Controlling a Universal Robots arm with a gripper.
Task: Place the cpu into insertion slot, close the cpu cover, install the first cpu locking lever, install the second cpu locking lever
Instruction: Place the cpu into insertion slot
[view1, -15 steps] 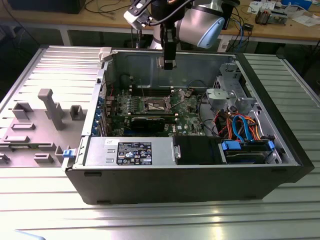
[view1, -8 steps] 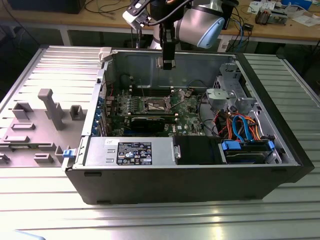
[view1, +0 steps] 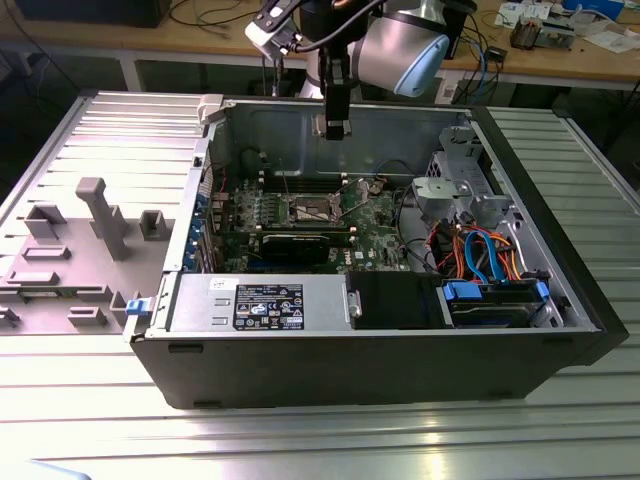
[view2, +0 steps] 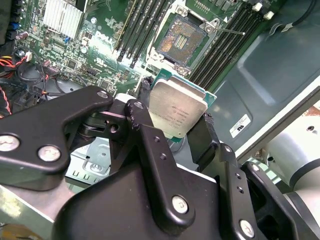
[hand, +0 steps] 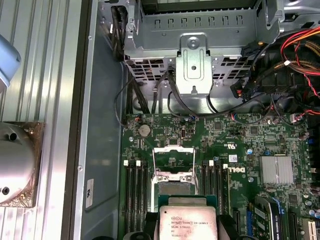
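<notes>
1. Silvery-grey metal tops the cpu, a flat square chip on a green base. It is clamped by two opposite edges between the black fingers of the gripper.
2. The chip hangs in the air over the green motherboard inside the open computer case. It is near the insertion slot but clear of it.
3. The slot lies bare, its contact field uncovered.
4. In the first wrist view the cpu cover looks swung up off the slot.
5. The chip is probably light, stiff and thin, and its smooth lid looks slippery, so the edges seem the right place to hold it.
6. Its underside and the slot's contacts are likely fragile. It probably needs a level, gentle, well-aligned set-down with no pressing force.
</notes>
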